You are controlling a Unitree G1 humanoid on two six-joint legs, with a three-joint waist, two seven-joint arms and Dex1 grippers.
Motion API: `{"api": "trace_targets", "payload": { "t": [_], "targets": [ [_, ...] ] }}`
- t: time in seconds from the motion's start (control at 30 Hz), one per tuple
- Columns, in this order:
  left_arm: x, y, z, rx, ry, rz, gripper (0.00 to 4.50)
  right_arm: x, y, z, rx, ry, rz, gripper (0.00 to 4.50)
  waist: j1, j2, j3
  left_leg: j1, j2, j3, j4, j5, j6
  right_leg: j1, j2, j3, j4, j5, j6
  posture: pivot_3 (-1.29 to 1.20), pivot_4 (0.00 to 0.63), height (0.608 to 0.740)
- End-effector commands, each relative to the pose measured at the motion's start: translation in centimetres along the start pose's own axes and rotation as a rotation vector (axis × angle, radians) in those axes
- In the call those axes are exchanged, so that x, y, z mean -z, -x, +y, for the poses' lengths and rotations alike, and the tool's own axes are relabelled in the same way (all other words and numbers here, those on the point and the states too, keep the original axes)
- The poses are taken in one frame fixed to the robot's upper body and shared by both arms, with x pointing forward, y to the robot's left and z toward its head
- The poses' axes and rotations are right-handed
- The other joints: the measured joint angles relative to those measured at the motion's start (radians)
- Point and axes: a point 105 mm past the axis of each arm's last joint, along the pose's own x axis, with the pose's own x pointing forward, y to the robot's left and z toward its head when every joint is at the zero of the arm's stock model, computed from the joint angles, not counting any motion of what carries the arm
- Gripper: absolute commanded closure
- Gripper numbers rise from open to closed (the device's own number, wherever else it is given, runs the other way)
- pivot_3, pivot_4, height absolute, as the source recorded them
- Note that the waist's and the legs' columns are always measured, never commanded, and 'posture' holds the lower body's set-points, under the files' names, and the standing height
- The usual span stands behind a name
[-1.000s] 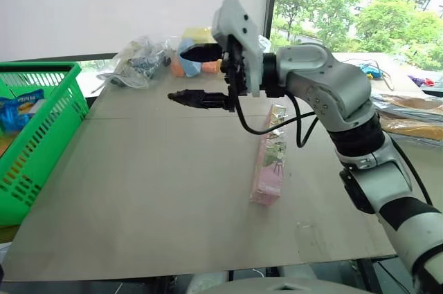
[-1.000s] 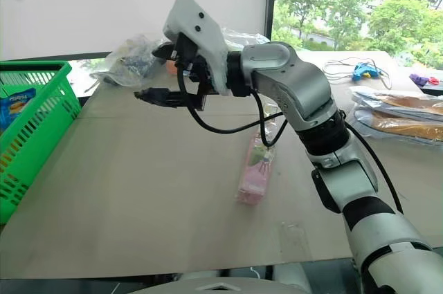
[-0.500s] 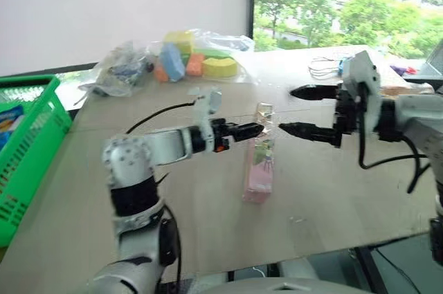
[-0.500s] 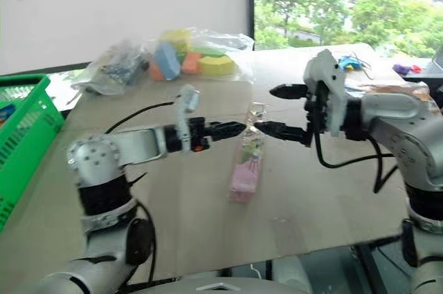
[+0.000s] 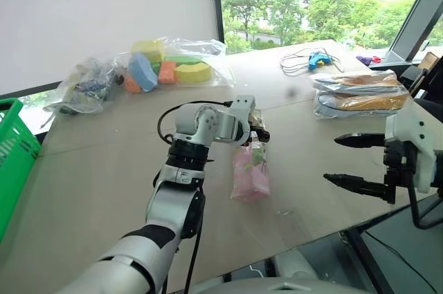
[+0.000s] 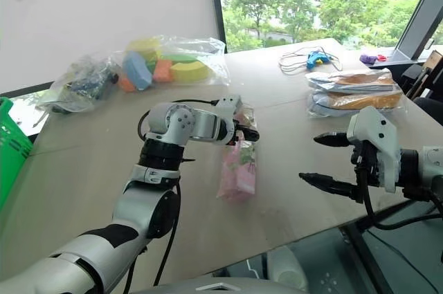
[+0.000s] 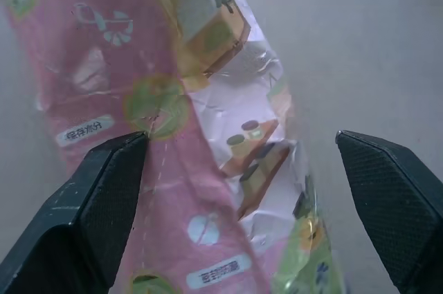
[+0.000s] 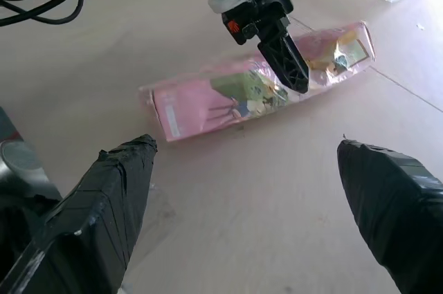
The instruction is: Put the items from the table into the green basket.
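Note:
The long pink packet (image 5: 249, 171) with a clear front lies flat in the middle of the table (image 5: 97, 169). My left gripper (image 5: 257, 133) is down at the packet's far end and open. In the left wrist view one of its two fingers is over the packet's face and the other stands clear of it. My right gripper (image 5: 332, 159) hovers open and empty by the table's front right edge, well to the right of the packet (image 8: 228, 100). A corner of the green basket (image 5: 10, 162) shows at the far left.
Two clear bags sit at the back of the table, one of coloured foam shapes (image 5: 166, 66) and another (image 5: 86, 86) to its left. Stacked flat packages (image 5: 356, 90) and a blue tool with a cable (image 5: 315, 59) lie at the back right.
The view has swung right. My right gripper, still open, moved right and down, away from the packet. My left arm came in and set its open fingers over the packet's far end.

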Motion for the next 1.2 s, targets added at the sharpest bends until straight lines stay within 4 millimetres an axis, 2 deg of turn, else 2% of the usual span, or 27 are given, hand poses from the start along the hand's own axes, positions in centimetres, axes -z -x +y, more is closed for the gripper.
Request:
{"api": "trace_targets", "payload": {
  "t": [0.03,0.07,0.2,0.23,0.27,0.33,0.4,0.5,0.6,0.7,0.8,0.87,0.97,1.03,1.07,1.1,1.2],
  "targets": [
    [1.9,-2.1,-0.2,0.008,-0.005,0.08,0.56,-0.7,0.2,-0.4,0.049,0.078,-0.019,0.0,-0.015,0.002,-0.001,0.0,0.0,-0.001,0.0,0.0,0.0,0.001,0.0,-0.001,-0.002,0.0,0.001,-0.39,0.009,0.74],
    [2.1,-2.2,0.1,-0.002,-0.015,0.087,0.89,-0.8,0.1,-0.5,0.055,0.082,-0.027,0.0,-0.021,0.002,-0.002,0.0,0.0,-0.001,0.0,-0.001,0.001,0.002,0.0,-0.001,-0.003,0.0,0.001,-0.39,0.007,0.74],
    [2.5,-2.1,0.9,-0.015,-0.03,0.095,2.68,-1.5,-0.5,-0.5,0.048,0.092,-0.069,0.0,-0.054,0.004,-0.003,0.001,0.0,-0.005,0.0,-0.005,0.0,0.008,-0.003,0.0,-0.005,-0.001,0.004,-0.36,0.004,0.74],
    [2.5,-1.9,0.8,-0.002,-0.032,0.089,3.43,-1.5,-0.7,-0.6,0.044,0.096,-0.071,0.0,-0.057,0.004,-0.003,0.001,0.0,-0.005,0.0,-0.006,0.0,0.008,-0.004,0.0,-0.006,-0.001,0.004,-0.35,0.003,0.74],
    [2.4,-1.6,0.6,0.022,-0.034,0.081,3.59,-1.4,-0.9,-0.6,0.041,0.1,-0.071,0.0,-0.062,0.004,-0.003,0.001,0.0,-0.006,0.0,-0.006,0.0,0.008,-0.004,0.0,-0.006,-0.001,0.004,-0.35,0.001,0.74],
    [1.5,-0.5,-0.2,0.09,-0.023,0.025,4.45,-1.6,-1.1,-0.7,0.033,0.11,-0.077,0.0,-0.064,0.004,-0.002,0.001,0.0,-0.007,0.0,-0.006,0.001,0.008,-0.004,-0.001,-0.007,-0.001,0.005,-0.33,0.0,0.74],
    [0.4,1.0,-0.2,0.12,-0.017,-0.055,4.45,-2.2,-1.3,-0.8,0.022,0.118,-0.107,0.0,-0.066,0.005,-0.002,0.001,0.0,-0.01,0.0,-0.006,0.001,0.007,-0.005,-0.001,-0.009,-0.001,0.005,-0.3,0.0,0.74],
    [-0.1,4.8,-0.2,0.257,0.036,-0.165,4.45,-3.5,-2.0,-1.4,0.018,0.14,-0.176,0.0,-0.067,0.006,0.001,-0.001,0.0,-0.011,0.0,-0.004,0.005,0.003,-0.005,0.0,-0.009,-0.001,0.005,-0.26,0.0,0.74],
    [1.1,7.5,2.2,0.249,0.097,-0.249,4.45,-4.6,-3.5,-2.0,-0.001,0.153,-0.241,0.0,-0.061,0.008,0.001,-0.001,0.0,-0.011,-0.001,-0.004,0.005,0.002,-0.005,0.001,-0.008,-0.001,0.005,-0.2,0.0,0.74],
    [2.1,8.9,3.7,0.214,0.104,-0.293,4.45,-5.2,-4.7,-2.4,-0.023,0.175,-0.273,0.0,-0.032,0.009,0.001,0.0,0.0,-0.012,-0.001,-0.004,0.005,0.002,-0.005,0.001,-0.006,-0.001,0.005,-0.17,0.0,0.74],
    [3.5,10.3,5.7,0.143,0.137,-0.339,4.45,-5.3,-6.1,-5.0,-0.007,0.19,-0.286,0.0,0.014,0.009,0.003,0.0,-0.001,-0.013,0.001,-0.003,0.005,0.002,-0.005,0.001,-0.006,-0.001,0.005,-0.08,0.0,0.74],
    [3.9,11.0,5.7,0.136,0.114,-0.354,4.45,-5.5,-6.2,-6.3,0.007,0.212,-0.283,0.0,0.059,0.008,0.004,-0.001,-0.002,-0.013,0.002,-0.003,0.005,0.002,-0.006,0.001,-0.006,-0.001,0.004,-0.05,0.0,0.74],
    [4.3,11.5,5.8,0.119,0.108,-0.369,3.7,-6.1,-6.3,-7.3,0.007,0.231,-0.294,0.0,0.118,0.01,0.005,-0.001,-0.002,-0.013,0.002,-0.003,0.005,0.002,-0.006,0.001,-0.006,0.002,0.0,-0.03,0.0,0.74],
    [4.2,11.7,6.3,0.1,0.143,-0.389,2.69,-6.2,-6.4,-7.5,-0.003,0.243,-0.296,0.0,0.152,0.01,0.005,-0.002,-0.002,-0.014,0.002,-0.003,0.005,0.001,-0.006,0.001,-0.006,0.002,0.0,-0.02,0.0,0.74],
    [4.2,11.7,6.7,0.081,0.157,-0.394,2.41,-6.2,-6.5,-7.5,-0.007,0.247,-0.295,0.0,0.164,0.01,0.005,-0.002,-0.002,-0.014,0.002,-0.003,0.005,0.001,-0.006,0.001,-0.006,0.002,-0.001,-0.01,0.0,0.74],
    [4.2,11.5,6.7,0.091,0.175,-0.392,1.94,-6.0,-6.5,-7.5,-0.016,0.246,-0.29,0.0,0.178,0.01,0.005,-0.003,-0.002,-0.014,0.001,-0.003,0.004,0.001,-0.006,0.0,-0.006,0.002,-0.001,-0.01,0.0,0.74],
    [4.4,10.6,4.9,0.178,0.151,-0.351,0.52,-5.2,-6.7,-7.4,-0.048,0.243,-0.255,0.0,0.194,0.01,0.005,-0.003,-0.002,-0.013,0.001,-0.001,0.001,0.0,-0.006,0.001,-0.006,0.002,-0.001,-0.02,0.0,0.74]
  ]
}}
